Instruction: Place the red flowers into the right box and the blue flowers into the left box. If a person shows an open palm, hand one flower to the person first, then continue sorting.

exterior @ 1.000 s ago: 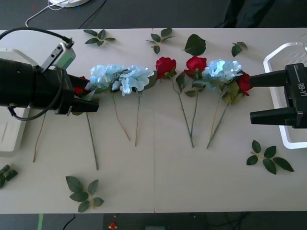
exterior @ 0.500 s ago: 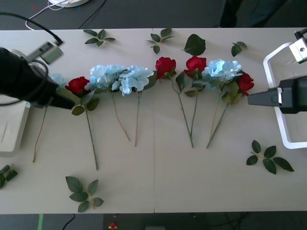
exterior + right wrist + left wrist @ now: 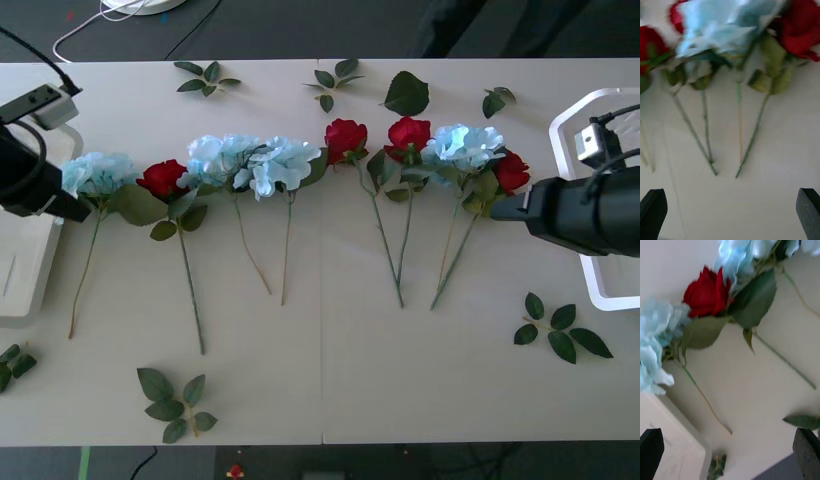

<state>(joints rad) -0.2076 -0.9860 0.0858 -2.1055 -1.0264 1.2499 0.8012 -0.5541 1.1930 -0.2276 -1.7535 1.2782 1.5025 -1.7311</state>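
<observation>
Front view first: my left arm has pulled back out toward the frame edge compared with a second ago, while my right has come down lower. My left gripper (image 3: 75, 210) sits at the far left, just beside the leftmost of the blue flowers (image 3: 97, 172), which was hidden under my arm before and is now in plain sight. My right gripper (image 3: 498, 207) is at the right, its tip close to the rightmost of the red flowers (image 3: 511, 171). Every flower lies in a row across the table (image 3: 320, 380); the left box (image 3: 25, 290) at the left edge and the right box (image 3: 570, 130) at the right edge have nothing in the parts I can see. So sorting hasn't started, I'd say.

Right wrist view: my fingers (image 3: 653, 212) sit apart at the two bottom corners, spread wide, nothing between them. A red bloom is upper right, a blue head upper middle, stems running down toward me.

Left wrist view: same deal, fingers (image 3: 651, 452) wide and empty. A red rose sits at upper centre, a blue cluster at the left, the cream tray corner lower left. No open palm anywhere, so next is probably just picking a flower.
</observation>
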